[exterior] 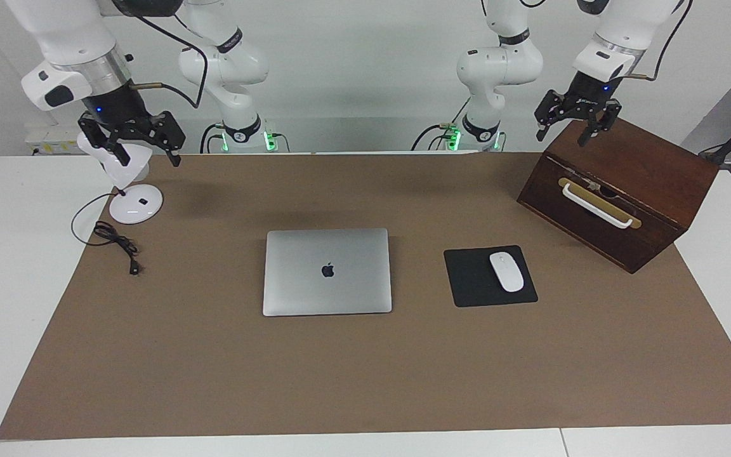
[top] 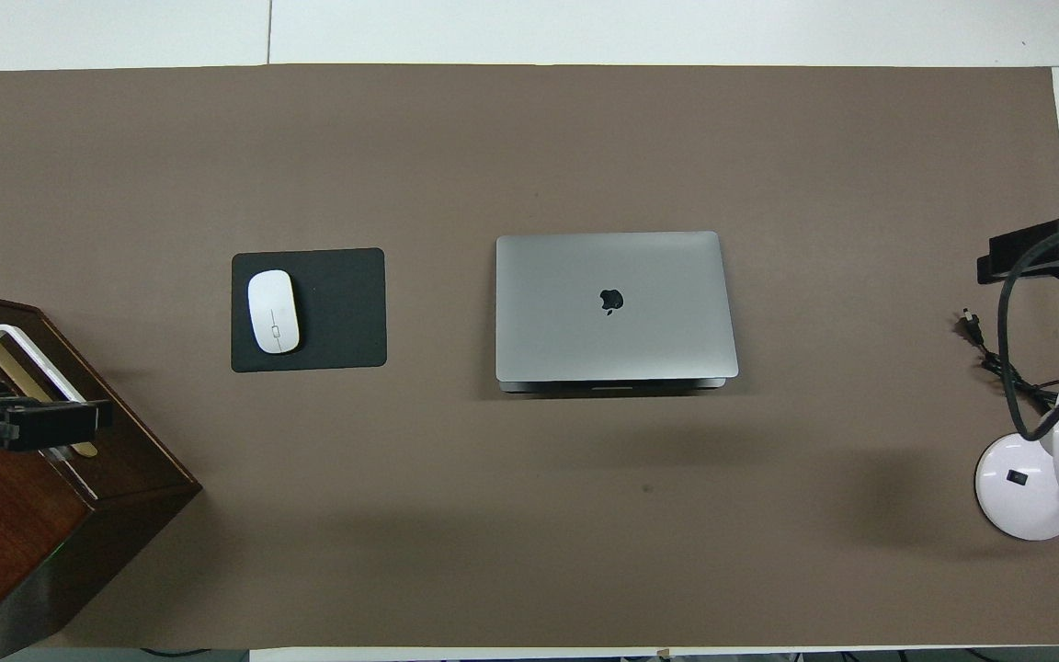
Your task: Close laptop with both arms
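Laptop (exterior: 327, 271) lies lid-down, shut, mid-desk (exterior: 213, 381); left hand (exterior: 573, 120) hangs spread wide over the wooden box (exterior: 619, 190), right hand (exterior: 140, 141) spread wide over the lamp (exterior: 135, 204).

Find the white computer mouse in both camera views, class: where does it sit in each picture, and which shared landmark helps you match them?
Facing view: the white mouse lies on the black mouse pad, between the laptop and the wooden box.
Overhead view: same mouse, pad, laptop, box, order mirrored.
Shared landmark: the laptop.
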Action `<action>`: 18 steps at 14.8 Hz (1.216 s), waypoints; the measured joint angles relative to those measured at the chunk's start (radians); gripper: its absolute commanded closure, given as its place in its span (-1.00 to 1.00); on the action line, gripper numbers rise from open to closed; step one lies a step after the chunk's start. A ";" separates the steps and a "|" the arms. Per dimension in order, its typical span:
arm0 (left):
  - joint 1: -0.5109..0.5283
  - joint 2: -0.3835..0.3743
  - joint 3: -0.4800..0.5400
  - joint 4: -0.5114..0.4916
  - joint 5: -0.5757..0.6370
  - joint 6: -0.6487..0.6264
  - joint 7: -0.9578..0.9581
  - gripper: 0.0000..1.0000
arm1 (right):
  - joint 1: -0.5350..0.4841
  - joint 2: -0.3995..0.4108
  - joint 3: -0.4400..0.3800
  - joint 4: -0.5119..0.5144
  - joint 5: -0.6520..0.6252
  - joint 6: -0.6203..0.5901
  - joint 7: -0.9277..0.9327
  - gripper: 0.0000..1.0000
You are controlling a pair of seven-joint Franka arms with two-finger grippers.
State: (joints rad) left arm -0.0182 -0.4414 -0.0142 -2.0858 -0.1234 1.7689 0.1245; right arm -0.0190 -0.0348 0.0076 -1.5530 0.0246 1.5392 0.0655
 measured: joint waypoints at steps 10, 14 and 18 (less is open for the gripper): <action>0.089 0.083 0.000 0.149 0.087 -0.009 -0.003 -1.00 | -0.014 -0.022 -0.005 -0.040 0.000 0.001 -0.002 -1.00; 0.089 0.205 -0.006 0.297 0.087 -0.089 -0.006 -1.00 | -0.016 -0.022 -0.010 -0.042 0.000 0.001 -0.002 -1.00; 0.089 0.265 -0.006 0.315 0.087 -0.117 -0.006 -1.00 | -0.019 -0.022 -0.012 -0.042 0.000 0.001 -0.002 -1.00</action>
State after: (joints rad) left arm 0.0712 -0.1761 -0.0200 -1.7711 -0.0364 1.6518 0.1181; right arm -0.0381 -0.0573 -0.0048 -1.5953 0.0242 1.5406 0.0638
